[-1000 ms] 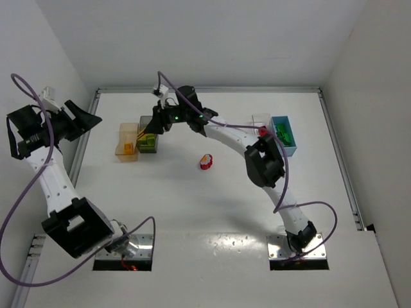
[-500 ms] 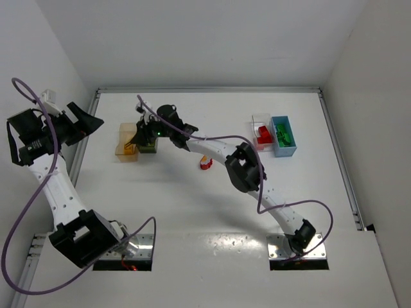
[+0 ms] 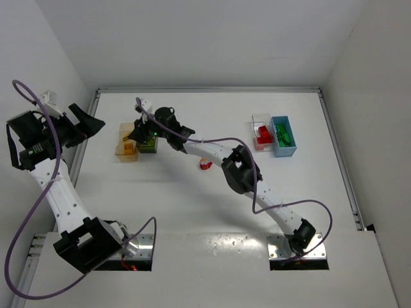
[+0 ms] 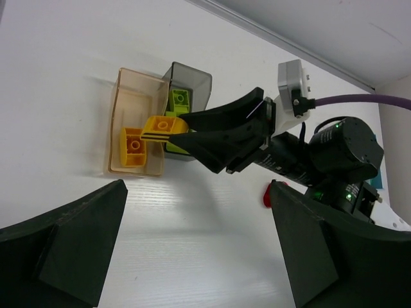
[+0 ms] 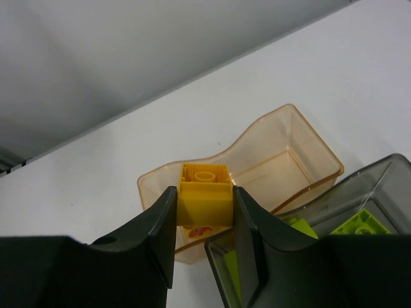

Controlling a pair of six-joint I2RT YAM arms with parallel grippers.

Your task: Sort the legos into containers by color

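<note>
The white tabletop [image 3: 212, 212] carries everything. The right arm [image 3: 237, 170] stretches from its base at the near edge across to the far left. The left arm [image 3: 54, 179] stands raised over the left edge.

Four bins sit in two pairs. The orange bin [image 4: 138, 106] and the dark grey bin [image 4: 192, 80] stand side by side at the far left, touching. The clear bin [image 3: 257, 122] and the blue bin [image 3: 290, 149] stand side by side at the far right, well apart from the first pair.

The left fingers [image 3: 88, 120] are spread wide with nothing between them, up in the air and looking down on the orange bin. The right fingers [image 4: 187, 129] are clamped on the sides of a yellow brick [image 5: 204, 204]. They hold it above the orange bin, near the wall next to the dark grey bin.

A second yellow brick [image 4: 133, 147] lies on the floor of the orange bin. Lime-green bricks [image 5: 359, 221] lie in the dark grey bin, red bricks [image 3: 263, 135] in the clear bin, and green bricks [image 3: 282, 133] in the blue bin. A small, mostly red cluster [image 3: 205, 165] lies loose on the tabletop between the two pairs, just beside the right arm.
</note>
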